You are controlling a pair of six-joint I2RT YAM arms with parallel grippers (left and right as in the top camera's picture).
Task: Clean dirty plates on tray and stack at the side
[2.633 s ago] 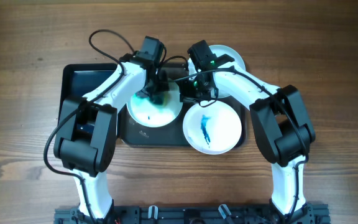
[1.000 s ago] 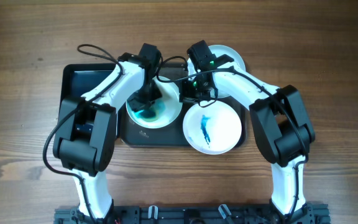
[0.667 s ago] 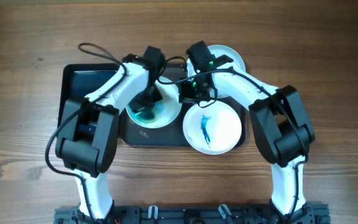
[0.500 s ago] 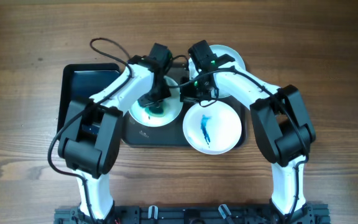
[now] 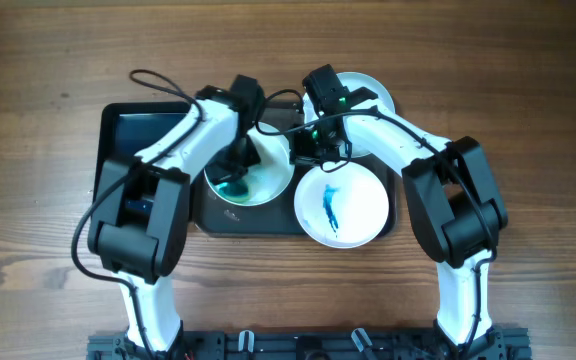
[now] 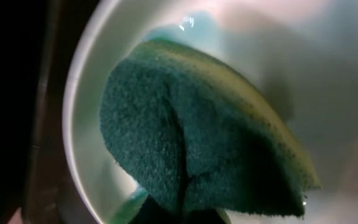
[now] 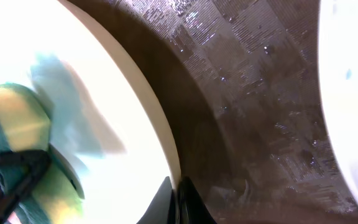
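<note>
Scrubbing is under way on the left plate, which lies on the tray; my left pincer is clamped on a green sponge and presses it onto the teal smear at the front left of that plate. My right pincer is closed, and its tips sit at the right rim of the same plate; I judge that it pinches the rim to steady it, though the wrist view is too tight to be sure. Teal residue shows around the sponge; this plate is not yet clean. The front plate lies on the tray's right end with an unwiped blue streak. The back plate is mostly hidden behind my right arm; its condition cannot be told. No plate is stacked at the side; in my judgement the task is at an early stage.
</note>
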